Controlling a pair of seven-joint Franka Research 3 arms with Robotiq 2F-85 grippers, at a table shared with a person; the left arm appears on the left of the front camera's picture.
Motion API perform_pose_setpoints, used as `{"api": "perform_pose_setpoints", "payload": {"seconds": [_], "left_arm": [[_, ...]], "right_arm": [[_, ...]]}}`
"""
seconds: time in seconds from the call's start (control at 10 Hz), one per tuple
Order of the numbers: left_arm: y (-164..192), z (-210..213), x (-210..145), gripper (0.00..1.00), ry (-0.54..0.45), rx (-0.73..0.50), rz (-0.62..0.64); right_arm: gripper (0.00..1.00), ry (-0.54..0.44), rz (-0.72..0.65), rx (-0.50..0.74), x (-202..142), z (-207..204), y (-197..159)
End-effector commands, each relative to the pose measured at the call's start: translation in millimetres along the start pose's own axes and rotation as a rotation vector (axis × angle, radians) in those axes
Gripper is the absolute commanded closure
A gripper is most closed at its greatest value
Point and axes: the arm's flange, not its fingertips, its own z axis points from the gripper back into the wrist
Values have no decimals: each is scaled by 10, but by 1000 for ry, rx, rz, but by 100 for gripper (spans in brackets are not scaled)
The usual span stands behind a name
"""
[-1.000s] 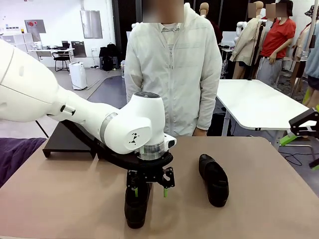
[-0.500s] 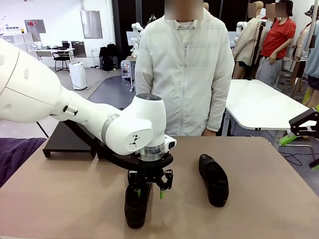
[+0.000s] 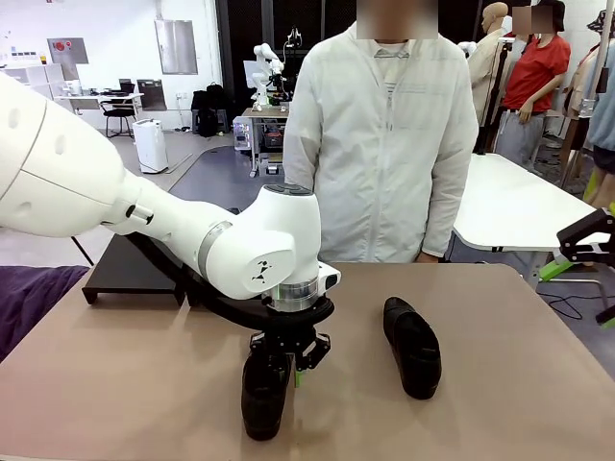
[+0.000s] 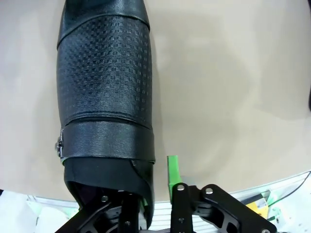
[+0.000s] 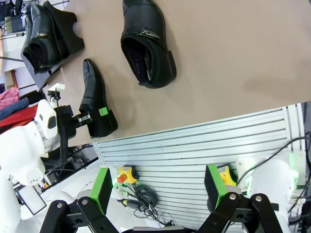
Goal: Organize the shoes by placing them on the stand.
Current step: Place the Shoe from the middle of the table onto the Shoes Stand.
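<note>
While two loafers [image 5: 36, 29] already sit on the stand [image 3: 130, 274] at the far left corner of the surface [image 3: 500, 384], two more lie on the surface itself, so you are about halfway. Your left hand [image 3: 288, 363] is pinching the heel-end collar of the near loafer [image 3: 263, 399], one finger inside the opening and one outside. That shoe rests by the near edge, heel toward it. The other loafer [image 3: 413, 346] lies well apart, right of the middle. Your right hand [image 5: 160, 191] hangs spread and empty off the right edge. Both shoes are yet to go to the stand.
</note>
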Motion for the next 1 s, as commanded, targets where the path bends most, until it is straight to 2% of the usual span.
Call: {"api": "perform_pose_setpoints", "payload": {"seconds": [0.0, 0.3, 0.4, 0.6, 0.7, 0.8, 0.9], "left_arm": [[-37, 11, 28, 100, -23, 19, 8], [129, 162, -53, 100, -98, -8, 48], [273, 332, -161, 100, -101, -50, -13], [733, 861, -636, 100, -170, -115, -82], [986, 1061, -820, 100, -228, -101, -57], [1277, 1195, -878, 100, -267, -92, 20], [1625, 1264, -897, 100, -326, -53, 30]], "right_arm": [[0, 5, 21, 29, 25, 22, 11], [0, 5, 21, 29, 25, 22, 11], [0, 5, 21, 29, 25, 22, 11], [0, 5, 21, 29, 25, 22, 11], [0, 5, 21, 29, 25, 22, 11], [0, 5, 21, 29, 25, 22, 11], [0, 5, 21, 29, 25, 22, 11]]}}
